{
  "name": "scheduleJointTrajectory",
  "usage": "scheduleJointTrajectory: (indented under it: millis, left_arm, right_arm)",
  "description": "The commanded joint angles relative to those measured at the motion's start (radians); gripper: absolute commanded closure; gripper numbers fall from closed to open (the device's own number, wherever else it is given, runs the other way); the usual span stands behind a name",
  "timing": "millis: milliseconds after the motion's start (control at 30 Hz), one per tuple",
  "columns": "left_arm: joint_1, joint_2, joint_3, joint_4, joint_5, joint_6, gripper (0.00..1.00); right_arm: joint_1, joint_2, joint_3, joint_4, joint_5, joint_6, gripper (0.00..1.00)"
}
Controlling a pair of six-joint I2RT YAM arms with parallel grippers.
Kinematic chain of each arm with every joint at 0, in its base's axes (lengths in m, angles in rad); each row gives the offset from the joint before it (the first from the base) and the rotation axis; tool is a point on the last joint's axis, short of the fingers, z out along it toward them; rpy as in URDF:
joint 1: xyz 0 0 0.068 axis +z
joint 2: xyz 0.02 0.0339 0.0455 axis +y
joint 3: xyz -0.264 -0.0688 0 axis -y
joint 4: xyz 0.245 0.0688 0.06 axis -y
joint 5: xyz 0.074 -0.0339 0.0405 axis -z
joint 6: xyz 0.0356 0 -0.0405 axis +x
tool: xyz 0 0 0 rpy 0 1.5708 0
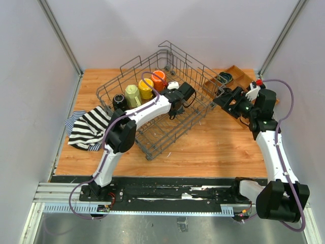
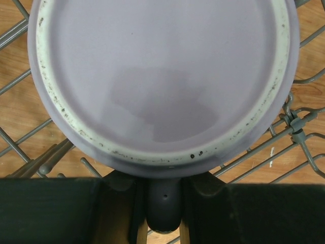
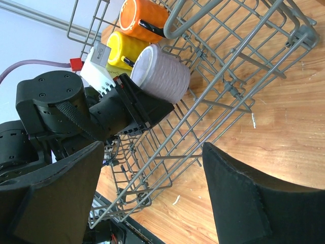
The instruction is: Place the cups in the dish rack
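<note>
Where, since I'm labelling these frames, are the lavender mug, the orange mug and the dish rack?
lavender mug (image 3: 167, 76), right wrist view, on its side wall.
orange mug (image 3: 138, 15), right wrist view, on its side wall.
dish rack (image 1: 149, 155), top external view, on its near corner wire.

You see a grey wire dish rack (image 1: 162, 134) on an orange-brown wood-grain table (image 1: 218, 147). Inside, from nine to twelve o'clock: black mug (image 1: 120, 100), pale cream-yellow mug (image 1: 132, 94), yellow mug (image 1: 145, 88), orange mug (image 1: 159, 79). The lavender-grey mug (image 2: 162, 76) has a cream, dark-speckled ring. At the rack's eight o'clock lies a black-and-white striped cloth (image 1: 91, 127).
</note>
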Motion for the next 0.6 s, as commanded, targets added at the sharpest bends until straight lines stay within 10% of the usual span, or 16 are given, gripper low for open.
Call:
scheduleJointTrajectory:
  millis: [0,567]
  left_arm:
    - [-0.033,-0.021,-0.030,0.076,0.015,-0.012,0.70]
    - [-0.064,-0.155,-0.088,0.109,0.029,0.040,0.50]
  right_arm:
    - [-0.017,0.009,-0.004,0.023,-0.016,-0.007,0.21]
    - [-0.017,0.020,-0.002,0.028,-0.021,-0.014,0.21]
